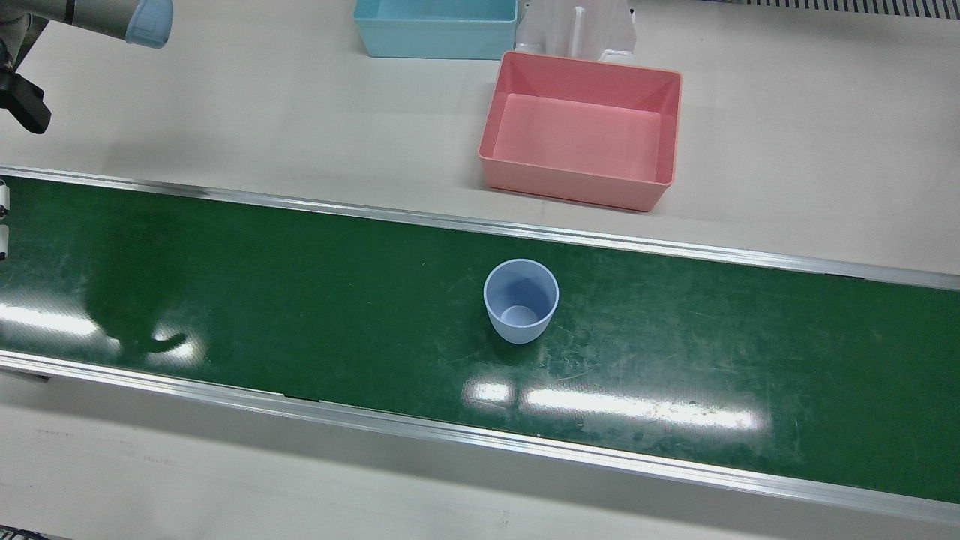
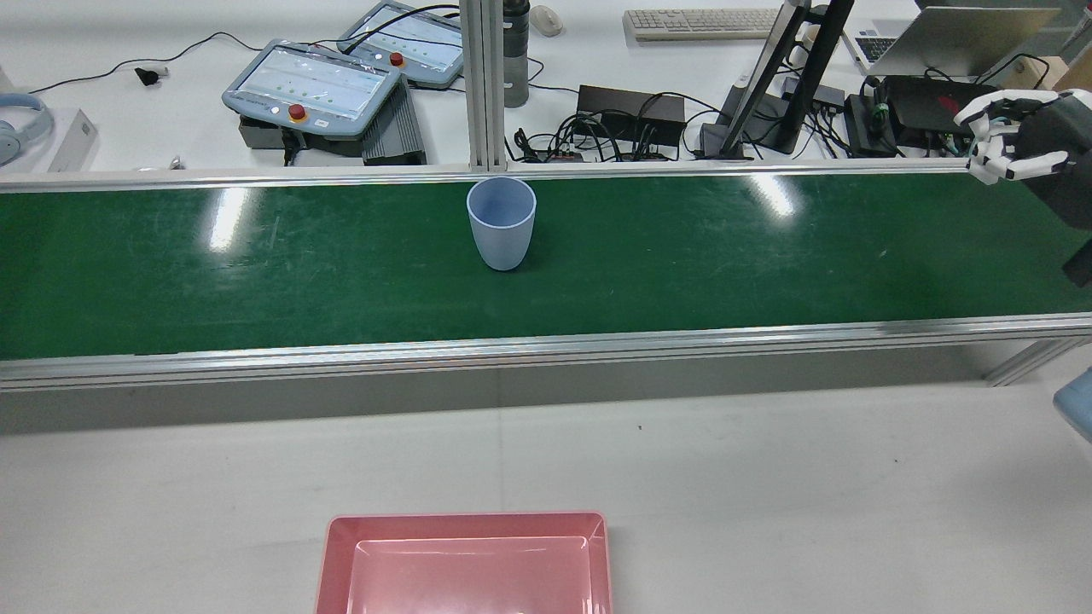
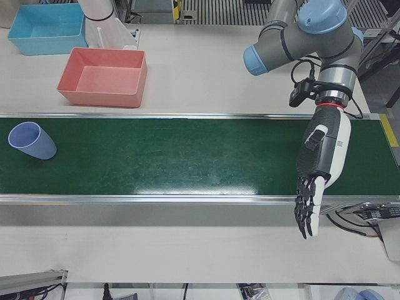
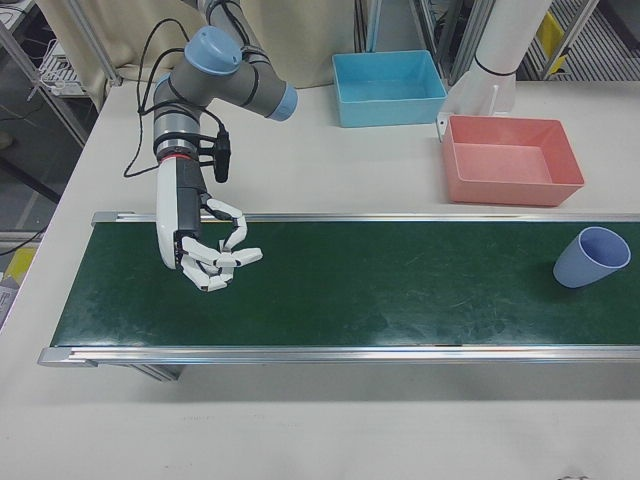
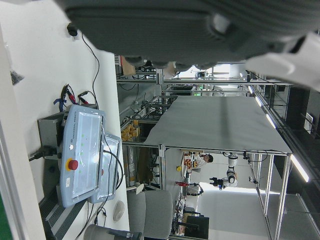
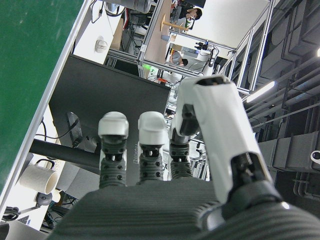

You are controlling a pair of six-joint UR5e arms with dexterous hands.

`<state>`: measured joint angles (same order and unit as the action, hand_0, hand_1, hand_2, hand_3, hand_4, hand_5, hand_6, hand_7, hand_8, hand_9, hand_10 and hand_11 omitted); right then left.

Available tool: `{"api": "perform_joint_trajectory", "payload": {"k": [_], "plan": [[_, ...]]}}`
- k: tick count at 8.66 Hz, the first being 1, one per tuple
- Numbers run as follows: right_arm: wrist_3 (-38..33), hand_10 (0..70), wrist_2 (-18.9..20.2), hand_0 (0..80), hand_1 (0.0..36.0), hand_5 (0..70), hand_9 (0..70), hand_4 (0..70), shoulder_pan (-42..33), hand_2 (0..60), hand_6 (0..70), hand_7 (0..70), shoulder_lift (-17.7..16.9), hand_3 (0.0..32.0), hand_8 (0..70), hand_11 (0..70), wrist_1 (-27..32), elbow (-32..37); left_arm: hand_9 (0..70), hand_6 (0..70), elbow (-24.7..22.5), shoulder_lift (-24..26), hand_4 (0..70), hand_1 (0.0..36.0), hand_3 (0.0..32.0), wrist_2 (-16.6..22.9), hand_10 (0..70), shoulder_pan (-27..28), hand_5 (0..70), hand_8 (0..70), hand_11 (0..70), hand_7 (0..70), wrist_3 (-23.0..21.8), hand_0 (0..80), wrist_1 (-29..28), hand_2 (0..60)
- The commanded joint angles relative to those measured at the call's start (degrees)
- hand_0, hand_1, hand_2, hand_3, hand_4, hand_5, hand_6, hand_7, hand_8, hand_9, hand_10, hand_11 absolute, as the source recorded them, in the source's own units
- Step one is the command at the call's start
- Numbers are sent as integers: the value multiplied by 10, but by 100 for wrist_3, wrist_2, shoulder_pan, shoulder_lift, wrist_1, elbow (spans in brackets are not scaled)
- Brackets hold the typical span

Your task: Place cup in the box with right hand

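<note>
A light blue cup (image 1: 521,300) stands upright on the green belt (image 1: 300,300); it also shows in the rear view (image 2: 502,222) and the right-front view (image 4: 592,257). The pink box (image 1: 581,127) sits empty on the table beside the belt. My right hand (image 4: 205,250) hangs over the belt's far end, well away from the cup, fingers loosely curled and holding nothing; the rear view shows it at the right edge (image 2: 1011,141). My left hand (image 3: 315,181) hangs over the belt's other end, fingers stretched down, empty.
A blue box (image 1: 435,30) stands on the table behind the pink box, next to a white pedestal (image 1: 577,30). Aluminium rails (image 1: 480,221) line both sides of the belt. Teach pendants (image 2: 311,85) and cables lie beyond the belt.
</note>
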<state>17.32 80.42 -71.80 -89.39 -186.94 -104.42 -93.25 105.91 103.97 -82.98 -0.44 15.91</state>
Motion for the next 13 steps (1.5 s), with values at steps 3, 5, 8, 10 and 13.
{"api": "perform_joint_trajectory", "payload": {"k": [3, 5, 8, 10, 13], "plan": [[0, 521, 0, 800, 360, 261, 700, 273, -18, 600, 350, 700, 0, 0, 670, 700, -61, 0, 0, 0, 0, 9, 0, 0, 0, 0, 0, 2, 0, 0, 0, 0, 0, 0, 0, 0], [9, 507, 0, 800, 360, 259, 700, 263, -53, 600, 343, 700, -9, 0, 656, 700, -27, 0, 0, 0, 0, 0, 0, 0, 0, 0, 0, 2, 0, 0, 0, 0, 0, 0, 0, 0], [9, 258, 9, 777, 360, 168, 416, 6, -45, 600, 138, 303, 0, 0, 277, 412, 18, -9, 0, 0, 0, 0, 0, 0, 0, 0, 0, 2, 0, 0, 0, 0, 0, 0, 0, 0], [9, 80, 17, 690, 334, 107, 65, 0, -18, 72, 36, 0, 0, 0, 35, 151, 9, -26, 0, 0, 0, 0, 0, 0, 0, 0, 0, 2, 0, 0, 0, 0, 0, 0, 0, 0], [9, 0, 35, 530, 214, 59, 0, 0, 69, 13, 0, 0, 167, 0, 0, 7, 9, -53, 0, 0, 0, 0, 0, 0, 0, 0, 0, -7, 0, 0, 0, 0, 0, 0, 0, 0]]}}
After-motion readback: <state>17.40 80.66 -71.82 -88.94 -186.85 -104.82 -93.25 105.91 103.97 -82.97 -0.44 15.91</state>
